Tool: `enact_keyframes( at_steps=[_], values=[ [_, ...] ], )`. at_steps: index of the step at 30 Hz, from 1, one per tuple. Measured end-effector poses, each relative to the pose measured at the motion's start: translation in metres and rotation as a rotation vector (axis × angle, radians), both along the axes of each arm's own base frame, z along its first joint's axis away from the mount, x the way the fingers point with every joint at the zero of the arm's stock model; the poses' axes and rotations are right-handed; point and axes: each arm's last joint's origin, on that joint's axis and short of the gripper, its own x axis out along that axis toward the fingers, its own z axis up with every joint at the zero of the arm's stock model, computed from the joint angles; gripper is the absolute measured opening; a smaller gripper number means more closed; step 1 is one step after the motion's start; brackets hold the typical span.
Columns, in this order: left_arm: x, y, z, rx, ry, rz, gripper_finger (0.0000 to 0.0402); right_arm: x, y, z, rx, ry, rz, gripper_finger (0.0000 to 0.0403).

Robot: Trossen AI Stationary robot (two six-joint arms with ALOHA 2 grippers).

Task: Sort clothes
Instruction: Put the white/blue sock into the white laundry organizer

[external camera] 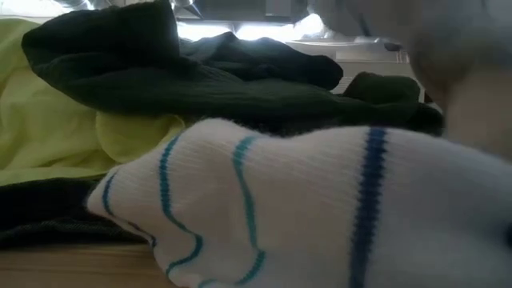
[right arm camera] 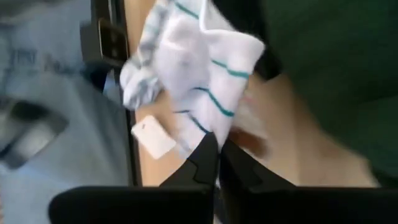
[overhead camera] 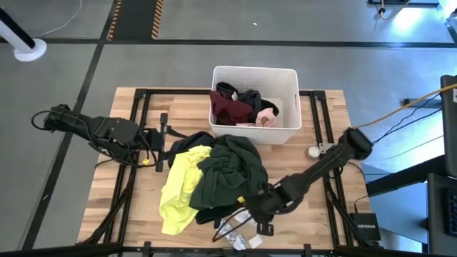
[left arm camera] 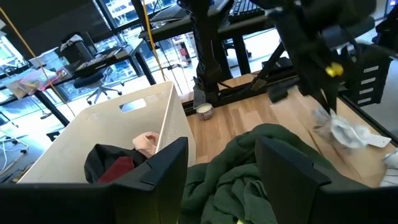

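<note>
Two arms over one wooden table, and the right gripper is above the near edge, beside the heap of clothes. Its fingers are clenched tight together, tips meeting right at the hem of a white sock with teal and blue stripes. That sock fills the low view too, hanging from the right gripper just in front of the pile.

Count the pile: one dark green garment heaped in the middle, one neon yellow garment spread on its left side and partly tucked under it, and a strip of black fabric showing at the far edge of the heap. They all touch and overlap.

Behind them stands one white bin, and it already has clothes in it: one maroon piece, one black piece and a scrap of pale pink, bunched towards the bin's left half.

The left gripper waits on the left side of the table, close to the pile, its two fingers parted and holding nothing, pointed over the green garment towards the bin.

One small round object sits on the wood right of the bin.
</note>
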Motion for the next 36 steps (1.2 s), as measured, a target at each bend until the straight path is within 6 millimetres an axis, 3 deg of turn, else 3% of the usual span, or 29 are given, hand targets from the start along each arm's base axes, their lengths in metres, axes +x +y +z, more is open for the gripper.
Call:
enact_keyframes(
  at_steps=[10,20,27,36],
  values=[
    [0.0,0.0,0.0,0.01,0.001,-0.002,0.0182,-0.026,-0.028,0.065,-0.186,-0.318,-0.068,0.0007],
    [0.0,0.0,0.0,0.01,0.001,-0.002,0.0182,-0.039,-0.089,0.114,-0.587,-0.581,-0.327,0.0012],
    [0.0,0.0,0.0,0.01,0.001,-0.002,0.0182,-0.038,-0.149,0.13,-0.889,-0.574,-0.551,0.0021],
    [0.0,0.0,0.0,0.01,0.001,-0.002,0.0182,-0.033,-0.219,0.131,-0.957,-0.459,-0.754,0.0032]
  ],
)
